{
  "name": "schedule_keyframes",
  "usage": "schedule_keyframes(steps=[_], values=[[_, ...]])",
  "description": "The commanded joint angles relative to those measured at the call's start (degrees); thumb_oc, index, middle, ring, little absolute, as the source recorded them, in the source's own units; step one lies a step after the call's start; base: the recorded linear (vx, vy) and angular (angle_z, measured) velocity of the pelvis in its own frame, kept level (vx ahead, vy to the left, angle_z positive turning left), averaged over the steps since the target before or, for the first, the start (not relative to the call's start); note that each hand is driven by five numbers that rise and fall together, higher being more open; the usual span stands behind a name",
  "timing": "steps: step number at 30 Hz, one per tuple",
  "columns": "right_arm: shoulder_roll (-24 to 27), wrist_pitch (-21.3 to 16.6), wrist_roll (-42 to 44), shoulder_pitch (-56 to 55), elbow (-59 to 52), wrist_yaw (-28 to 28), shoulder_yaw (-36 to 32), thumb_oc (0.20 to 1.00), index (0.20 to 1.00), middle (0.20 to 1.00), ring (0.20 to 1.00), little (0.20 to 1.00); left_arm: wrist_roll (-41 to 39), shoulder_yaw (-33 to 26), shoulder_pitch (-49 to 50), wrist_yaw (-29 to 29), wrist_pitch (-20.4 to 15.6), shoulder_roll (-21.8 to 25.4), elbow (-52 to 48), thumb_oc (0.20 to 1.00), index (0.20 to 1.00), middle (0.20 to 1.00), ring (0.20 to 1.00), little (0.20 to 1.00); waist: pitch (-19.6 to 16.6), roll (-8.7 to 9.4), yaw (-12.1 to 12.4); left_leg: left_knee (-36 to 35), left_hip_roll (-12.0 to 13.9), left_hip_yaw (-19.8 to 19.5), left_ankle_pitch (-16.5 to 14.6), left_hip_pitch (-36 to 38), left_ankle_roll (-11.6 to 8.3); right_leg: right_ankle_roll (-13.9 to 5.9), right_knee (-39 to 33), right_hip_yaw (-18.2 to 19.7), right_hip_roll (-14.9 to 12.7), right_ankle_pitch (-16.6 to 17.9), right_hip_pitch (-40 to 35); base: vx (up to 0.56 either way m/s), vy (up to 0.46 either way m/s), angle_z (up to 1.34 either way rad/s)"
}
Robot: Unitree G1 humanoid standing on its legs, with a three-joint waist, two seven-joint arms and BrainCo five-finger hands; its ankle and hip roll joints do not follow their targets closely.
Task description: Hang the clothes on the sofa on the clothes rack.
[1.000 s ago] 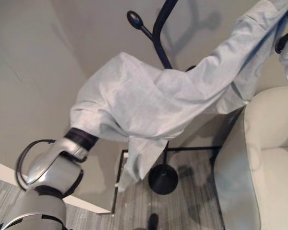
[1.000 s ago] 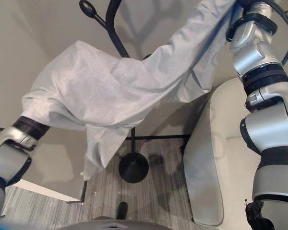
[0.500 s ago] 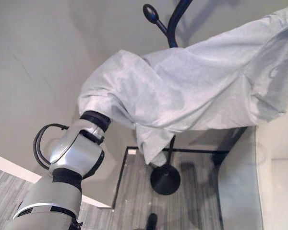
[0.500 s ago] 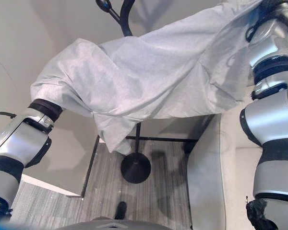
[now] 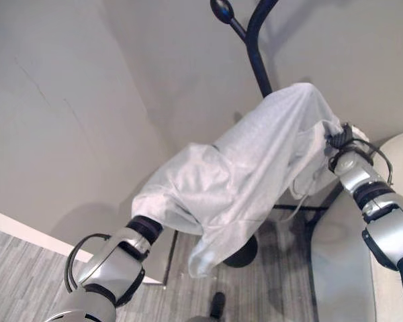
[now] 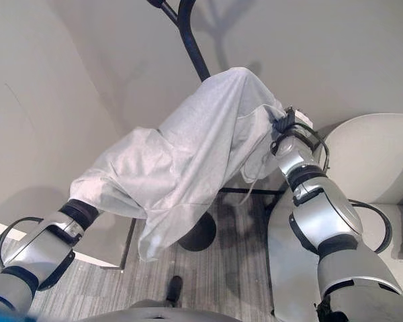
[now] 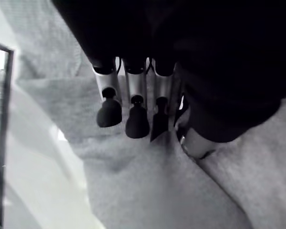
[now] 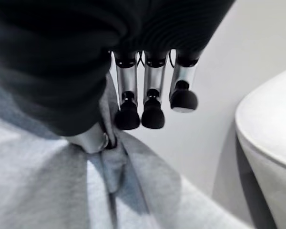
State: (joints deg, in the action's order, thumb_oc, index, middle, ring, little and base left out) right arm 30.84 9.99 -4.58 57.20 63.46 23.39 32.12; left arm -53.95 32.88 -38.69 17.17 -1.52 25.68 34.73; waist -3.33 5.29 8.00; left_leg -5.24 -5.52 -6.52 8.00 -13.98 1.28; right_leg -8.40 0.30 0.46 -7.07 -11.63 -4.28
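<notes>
The grey garment (image 5: 235,174) hangs over a hook of the clothes rack (image 5: 255,50), stretched between both arms. Its upper end sits just below the rack's curved black pole; its lower end sags toward the rack's round base (image 6: 200,233). It is already on a hook (image 5: 221,10).

State of the hands:
- The left robot hand (image 7: 133,114) is at the garment's lower end, away from the rack pole. In the left wrist view its fingers curl down onto the fabric and the thumb presses a fold against them, so it is grasping the garment.
- The right robot hand (image 8: 143,107) is at the upper end, nearest the pole. In the right wrist view a bunched fold is pinched between the thumb and the curled fingers.

Probable faults from here:
- Another hook knob stands well above the garment's upper end. If the catch on the hook is too slight, the fabric probably slides down the pole instead of staying on.
- Both grips hold only small folds. A pull against the pole may drag a fold free and drop the garment near the base.
- The loose hanging flap (image 5: 205,251) may snag on the pole.

The garment is light grey, soft knit, heavily creased, with a thin drawcord (image 5: 302,194) dangling beside the pole. The sofa (image 6: 376,161) stands just beside the rack.
</notes>
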Motion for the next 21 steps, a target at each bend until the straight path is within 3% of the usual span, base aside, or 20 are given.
schedule_keyframes(steps=[1,4,5,6,13,21], values=[[4.6,-0.4,-0.3,1.8,-2.8,3.2,-0.9,0.200,0.200,0.200,0.200,0.200,-4.9,-4.1,-1.3,0.5,-4.2,1.8,-1.5,0.200,0.200,0.200,0.200,0.200,3.6,-0.34,1.1,0.2,0.5,2.4,-6.0,4.3,-1.52,-3.06,-4.2,1.1,-3.1,26.4,-1.9,0.00,0.000,0.00],[1.8,-0.8,-0.7,-4.7,-10.0,5.0,-4.1,0.200,0.200,0.200,0.200,0.200,-5.8,-6.3,6.8,1.0,-5.1,-0.9,-7.0,0.200,0.200,0.200,0.200,0.200,4.0,-0.26,0.3,0.2,0.8,3.0,-6.5,5.0,-1.24,-2.91,-3.8,1.4,-3.2,25.5,-1.8,-0.03,0.025,-0.04],[1.1,-0.9,-0.7,-6.2,-11.5,5.4,-4.9,0.200,0.200,0.200,0.200,0.200,-5.2,-7.0,8.7,1.2,-5.2,-1.9,-7.7,0.526,0.526,0.526,0.526,0.526,4.1,-0.12,0.1,0.2,0.9,3.1,-6.6,5.2,-1.21,-2.89,-3.7,1.4,-3.1,25.3,-1.8,-0.04,0.008,-0.14],[0.2,-1.2,-0.8,-7.6,-13.1,5.8,-5.4,0.200,0.200,0.200,0.200,0.200,-4.5,-7.7,10.5,1.4,-5.4,-3.0,-8.7,1.000,1.000,1.000,1.000,1.000,4.2,-0.03,-0.1,0.2,0.9,3.1,-6.6,5.2,-1.16,-2.94,-3.6,1.6,-3.1,25.3,-1.6,-0.04,0.002,-0.12],[-9.2,-4.7,-4.8,-21.6,-22.9,6.0,-9.1,0.200,0.200,0.200,0.200,0.200,3.5,-8.7,27.5,-3.0,-4.3,-8.2,-13.8,1.000,1.000,1.000,1.000,1.000,4.8,0.04,-0.6,0.2,2.1,3.6,-7.1,5.9,-0.32,-2.05,-3.5,2.2,-2.6,21.8,-1.3,-0.04,-0.002,-0.11],[-16.3,-6.6,-5.5,-28.3,-19.6,4.0,-6.8,0.200,0.200,0.200,0.200,0.200,6.3,-8.6,34.7,-5.9,-2.3,-9.4,-8.3,1.000,1.000,1.000,1.000,1.000,4.9,-1.79,-0.8,0.2,1.8,3.4,-7.3,6.5,0.35,-1.81,-2.4,2.4,-3.0,21.2,-1.0,-0.02,0.029,-0.06]])
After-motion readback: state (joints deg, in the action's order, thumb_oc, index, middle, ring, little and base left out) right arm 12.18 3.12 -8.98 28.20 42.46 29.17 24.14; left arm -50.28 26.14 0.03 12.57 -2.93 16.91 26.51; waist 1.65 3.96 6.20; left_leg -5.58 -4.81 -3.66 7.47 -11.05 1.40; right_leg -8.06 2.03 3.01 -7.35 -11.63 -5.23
